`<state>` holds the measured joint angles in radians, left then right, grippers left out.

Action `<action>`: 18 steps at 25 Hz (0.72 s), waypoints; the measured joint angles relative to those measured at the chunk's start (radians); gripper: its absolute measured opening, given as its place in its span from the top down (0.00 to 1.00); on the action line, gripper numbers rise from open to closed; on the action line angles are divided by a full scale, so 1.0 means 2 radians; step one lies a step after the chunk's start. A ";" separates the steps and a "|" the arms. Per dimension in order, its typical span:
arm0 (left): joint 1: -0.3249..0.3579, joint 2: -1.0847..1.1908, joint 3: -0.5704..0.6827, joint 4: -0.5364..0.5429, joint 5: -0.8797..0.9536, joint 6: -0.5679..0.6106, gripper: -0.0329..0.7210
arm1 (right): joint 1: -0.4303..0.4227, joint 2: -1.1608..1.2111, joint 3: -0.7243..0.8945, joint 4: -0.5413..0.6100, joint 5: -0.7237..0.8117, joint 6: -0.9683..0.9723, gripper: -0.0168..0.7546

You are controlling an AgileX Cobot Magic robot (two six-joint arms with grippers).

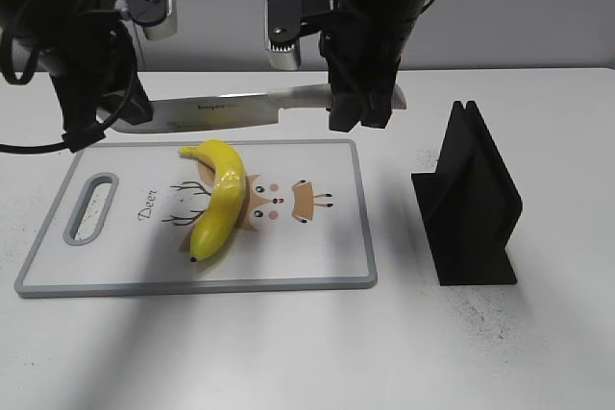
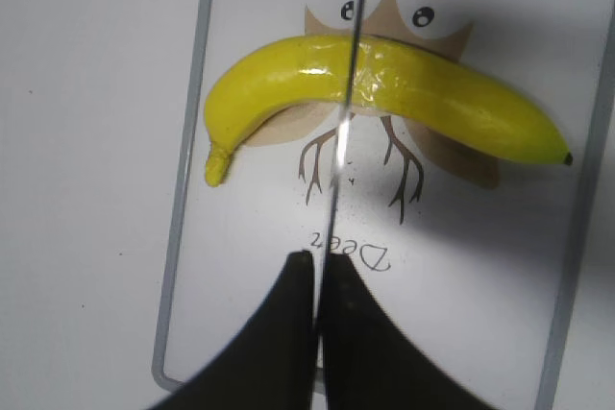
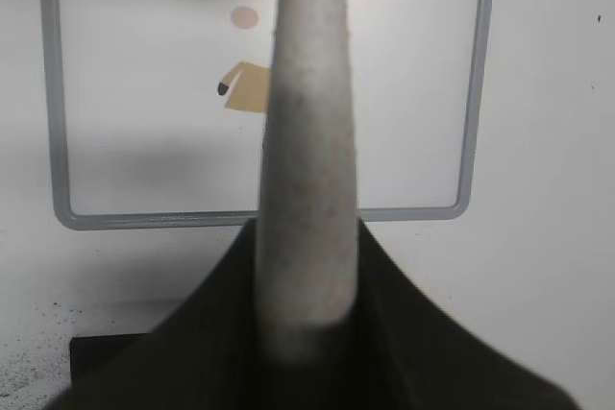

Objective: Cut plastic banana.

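Note:
The yellow plastic banana (image 1: 219,201) lies whole on the white cutting board (image 1: 327,256), over the deer print. A kitchen knife (image 1: 231,110) hangs level above the board's far edge, held at both ends. My left gripper (image 1: 96,127) is shut on the blade's tip end. My right gripper (image 1: 360,112) is shut on the grey handle. In the left wrist view the blade (image 2: 343,132) shows edge-on, running from the jaws (image 2: 322,261) across the middle of the banana (image 2: 432,103), above the board (image 2: 240,285). In the right wrist view the handle (image 3: 307,141) fills the jaws (image 3: 307,237) over the board (image 3: 144,141).
A black slotted knife stand (image 1: 471,204) stands on the white table to the right of the board. The board has a grey rim and a handle slot (image 1: 89,208) at its left end.

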<state>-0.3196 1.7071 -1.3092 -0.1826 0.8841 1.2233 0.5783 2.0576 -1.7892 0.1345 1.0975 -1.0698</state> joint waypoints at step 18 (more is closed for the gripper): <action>0.000 0.178 -0.027 -0.019 -0.037 -0.007 0.96 | -0.007 0.122 -0.010 -0.002 0.000 0.029 0.77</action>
<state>-0.3194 2.0636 -1.3628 -0.2203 0.8101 1.2099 0.5650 2.3017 -1.8090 0.1306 1.0970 -1.0120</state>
